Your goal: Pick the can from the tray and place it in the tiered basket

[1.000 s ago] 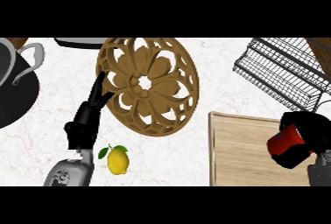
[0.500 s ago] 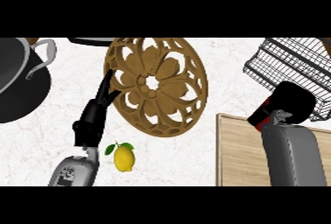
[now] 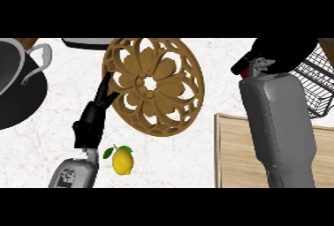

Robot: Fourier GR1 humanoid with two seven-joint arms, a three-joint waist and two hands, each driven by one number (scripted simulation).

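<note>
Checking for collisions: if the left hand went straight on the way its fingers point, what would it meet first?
Probably the left rim of the carved wooden disc, which the left hand points along. Height is unclear, so it might pass over.

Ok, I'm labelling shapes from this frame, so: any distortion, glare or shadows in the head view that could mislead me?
Head view: the round wooden trivet looks taller than wide, as it is tilted, not lying flat; light is even, no glare on the white counter and no clear shadow under the lemon; the right hand hides the can but for a red sliver.
</note>
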